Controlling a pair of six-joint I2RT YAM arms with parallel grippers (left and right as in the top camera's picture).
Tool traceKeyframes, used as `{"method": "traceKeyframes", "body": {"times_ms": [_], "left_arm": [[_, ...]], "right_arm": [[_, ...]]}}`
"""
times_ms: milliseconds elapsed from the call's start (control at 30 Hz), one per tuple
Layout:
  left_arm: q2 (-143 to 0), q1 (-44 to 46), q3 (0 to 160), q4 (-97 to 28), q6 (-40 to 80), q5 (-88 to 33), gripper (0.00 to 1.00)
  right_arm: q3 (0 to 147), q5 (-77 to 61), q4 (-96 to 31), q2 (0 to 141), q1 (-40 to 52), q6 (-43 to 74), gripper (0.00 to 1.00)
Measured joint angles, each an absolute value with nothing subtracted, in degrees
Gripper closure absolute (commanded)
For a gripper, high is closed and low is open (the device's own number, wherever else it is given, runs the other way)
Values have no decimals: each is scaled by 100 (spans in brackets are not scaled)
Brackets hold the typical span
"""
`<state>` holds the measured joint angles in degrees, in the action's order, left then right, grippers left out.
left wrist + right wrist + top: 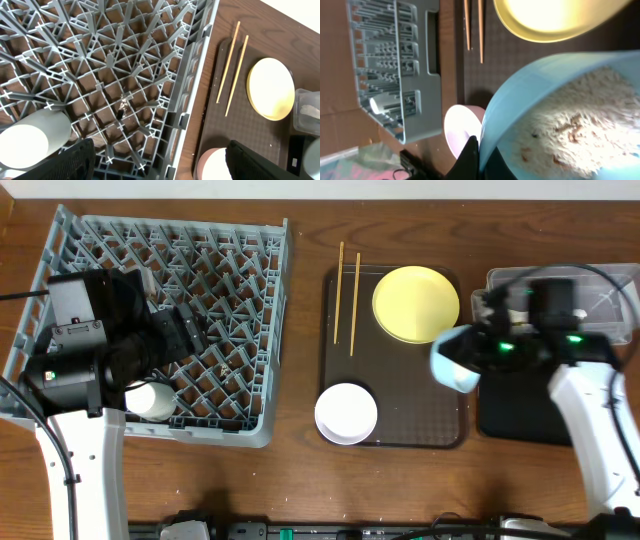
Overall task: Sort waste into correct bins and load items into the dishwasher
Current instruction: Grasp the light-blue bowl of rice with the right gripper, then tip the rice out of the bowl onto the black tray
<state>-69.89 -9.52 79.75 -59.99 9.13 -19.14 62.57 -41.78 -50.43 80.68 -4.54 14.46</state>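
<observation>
overhead: the right pincer (478, 350) is clamped on the rim of the smooth light blue bowl (452, 363), which is held tilted in the air above the right edge of the dark brown tray (400, 435). the glossy round yellow plate (415, 302) lies just beside it.

left wrist: the left pincer (160, 167) gapes wide and empty over the grey peg-grid dish rack (125, 75). a white cup (32, 142) lies in the rack beside one jaw.

right wrist: grainy whitish rice-like scraps (570, 125) coat the bowl's inside, and a dark jaw pinches its thin rim. two thin wooden chopsticks (473, 25) lie beyond.

Yellow plate (415, 303), light blue bowl (455, 362)
</observation>
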Motion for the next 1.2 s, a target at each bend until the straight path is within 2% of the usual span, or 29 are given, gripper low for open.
{"method": "traceKeyframes", "body": {"times_ms": [133, 333, 700, 900, 1200], "left_arm": [[-6989, -952, 7977, -5999, 913, -1914, 15], [-6989, -952, 7975, -5999, 913, -1909, 15], [-6989, -952, 7977, -5999, 913, -1892, 15], [-6989, -952, 7977, -5999, 913, -1892, 15], [-6989, -952, 7975, -5999, 913, -1892, 15]], "right_arm": [[6204, -4550, -5476, 8114, -1194, 508, 99], [5734, -5352, -5116, 8141, -2290, -482, 99], [4622, -7269, -3752, 8479, -3732, -950, 99], [4289, -8246, -3441, 8517, -4058, -961, 99], [4259, -8617, -3332, 8517, -4060, -989, 99]]}}
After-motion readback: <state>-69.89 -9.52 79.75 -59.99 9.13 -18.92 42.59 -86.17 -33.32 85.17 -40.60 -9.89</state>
